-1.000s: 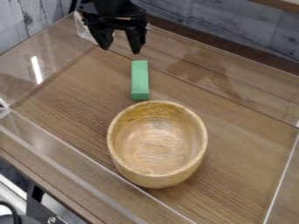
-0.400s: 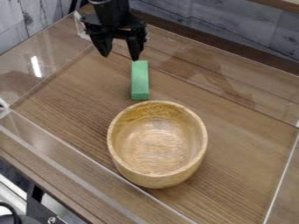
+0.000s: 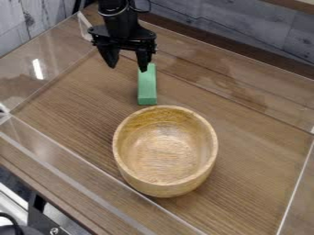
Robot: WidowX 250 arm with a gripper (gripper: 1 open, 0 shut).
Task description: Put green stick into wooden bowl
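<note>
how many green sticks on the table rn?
1. The green stick lies flat on the table, just beyond the wooden bowl, with the gripper over its far end. Nothing in the bowl; none seems hidden.

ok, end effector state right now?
End effector: open, holding nothing, poised over the far end of the green stick, which lies on the table.

The stick (image 3: 147, 84) lies on the table (image 3: 73, 110) just below the claw (image 3: 127, 61); the bowl (image 3: 166, 150) sits nearer the camera, in front of the stick.
</note>
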